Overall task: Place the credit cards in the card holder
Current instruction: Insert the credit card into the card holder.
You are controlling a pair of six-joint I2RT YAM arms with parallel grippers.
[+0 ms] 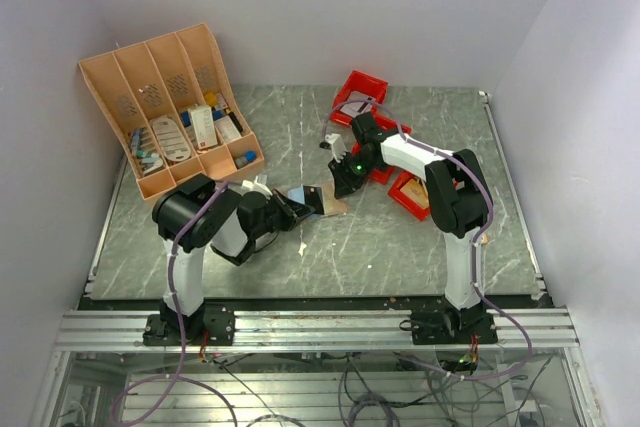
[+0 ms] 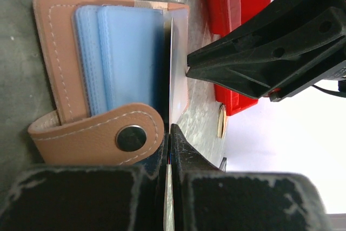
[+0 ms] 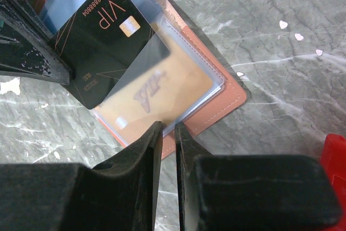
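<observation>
While the left gripper (image 2: 170, 133) clenches a black VIP card (image 3: 108, 41) by one corner, the card holder (image 3: 232, 98) lies spread open on the grey-green marbled table (image 1: 400, 247), midway between the two arms and just ahead of the left arm's fingers.

The card hangs tilted above the holder's open pages. From the left wrist it shows edge-on, a thin line rising out of the closed jaws right beside the holder's light blue sleeves (image 2: 124, 58). A tan strap carrying a round snap button (image 2: 131, 137) lies across the near edge of the leather cover.

Inside the holder, a gold card (image 3: 157, 93) sits in one clear sleeve. The right gripper (image 3: 168, 131) has its jaws almost together, only a slim slit between them, with the tips at the edge of that sleeve. A blurred clear leaf rises toward them, but I cannot tell whether they actually pinch it.

At the back left an orange slotted organiser rack (image 1: 110, 72) leans on the table. Its compartments hold small boxes, blue-capped pieces and pale flat items, all too small to name. Behind the right gripper stand red bins: the far bin (image 1: 372, 80) holds something pale and flat, and the near bin (image 1: 402, 209), beside the right arm, holds a flat tan piece.
</observation>
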